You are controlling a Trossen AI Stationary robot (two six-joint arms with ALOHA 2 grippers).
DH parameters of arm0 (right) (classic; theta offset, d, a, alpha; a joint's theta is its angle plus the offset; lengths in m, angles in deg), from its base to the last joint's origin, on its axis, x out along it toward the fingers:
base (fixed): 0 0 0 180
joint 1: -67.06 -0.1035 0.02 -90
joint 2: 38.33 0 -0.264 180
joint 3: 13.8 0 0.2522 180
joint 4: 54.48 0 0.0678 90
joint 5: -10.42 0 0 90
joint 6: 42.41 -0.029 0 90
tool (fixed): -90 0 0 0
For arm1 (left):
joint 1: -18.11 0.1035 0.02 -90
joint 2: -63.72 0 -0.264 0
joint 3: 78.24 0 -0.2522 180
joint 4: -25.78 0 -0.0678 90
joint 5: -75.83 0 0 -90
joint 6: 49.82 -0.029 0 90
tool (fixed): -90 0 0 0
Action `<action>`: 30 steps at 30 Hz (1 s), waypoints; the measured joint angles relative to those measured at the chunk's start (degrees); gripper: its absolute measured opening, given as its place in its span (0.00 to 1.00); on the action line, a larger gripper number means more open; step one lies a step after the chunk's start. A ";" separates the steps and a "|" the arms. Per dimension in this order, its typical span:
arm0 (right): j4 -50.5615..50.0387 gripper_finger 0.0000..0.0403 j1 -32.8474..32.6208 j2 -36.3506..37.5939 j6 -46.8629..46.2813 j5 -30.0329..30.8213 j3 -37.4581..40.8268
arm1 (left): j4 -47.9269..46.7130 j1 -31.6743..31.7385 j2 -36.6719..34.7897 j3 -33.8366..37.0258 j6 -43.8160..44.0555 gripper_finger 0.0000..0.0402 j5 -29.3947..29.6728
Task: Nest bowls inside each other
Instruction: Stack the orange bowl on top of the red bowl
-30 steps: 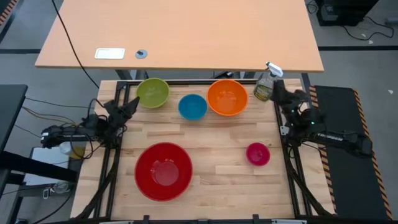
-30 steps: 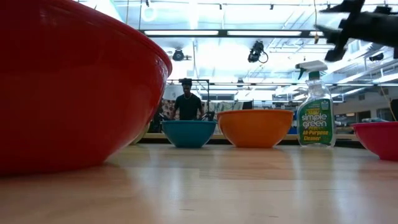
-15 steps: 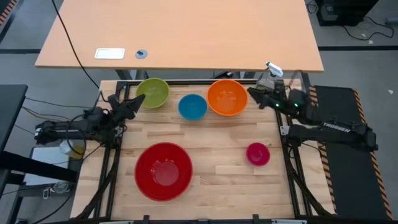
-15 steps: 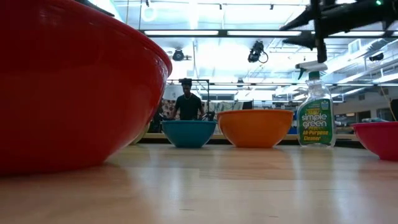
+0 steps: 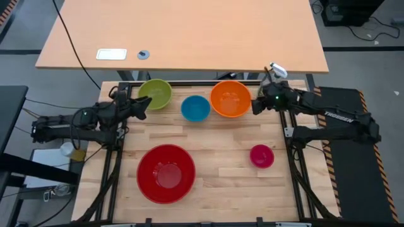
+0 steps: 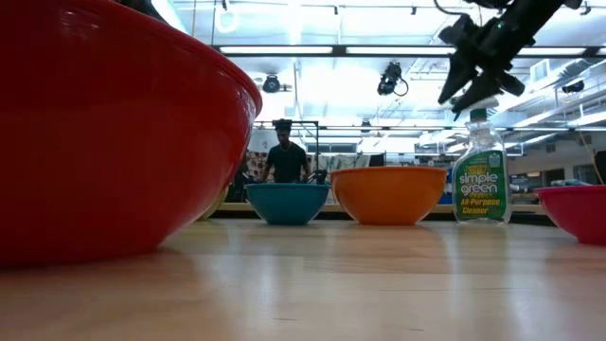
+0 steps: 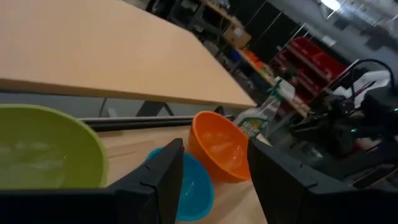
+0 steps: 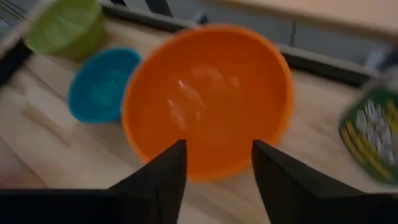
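Note:
Five bowls sit upright on the wooden table: the large red one (image 5: 166,173) near the front, the pink one (image 5: 261,155) at the right, and lime green (image 5: 155,93), blue (image 5: 195,108) and orange (image 5: 230,98) in a row along the far edge. My left gripper (image 5: 144,104) hovers open beside the green bowl (image 7: 43,149), touching nothing. My right gripper (image 5: 255,104) hangs open above the table just right of the orange bowl (image 8: 208,93), tilted down toward it, with nothing between its fingers (image 8: 219,146).
A clear spray bottle (image 5: 270,83) of green cleaner stands at the far right corner, just behind my right gripper (image 6: 471,66). A bare stretch of wood lies between the red and pink bowls. A larger tan table (image 5: 183,31) stands beyond the far edge; a person shows far off in the room.
Both arms have moved in from the table's sides. My left gripper has moved toward the green bowl and levelled out. My right gripper has swung from beside the spray bottle toward the table's left, rolled, and tipped down over the orange bowl's right side.

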 joint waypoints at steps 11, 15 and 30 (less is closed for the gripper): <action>-14.68 0.82 0.15 -1.39 -20.40 7.82 0.09 | -11.05 0.00 0.23 -5.78 -0.09 0.45 -2.70; -12.90 0.83 1.61 -2.00 -22.88 8.13 2.05 | -11.32 0.00 0.30 -5.86 -0.11 0.45 -6.02; 1.06 0.76 4.08 -13.34 -21.12 6.70 6.34 | -12.22 -0.02 0.65 -5.86 0.04 0.45 -9.27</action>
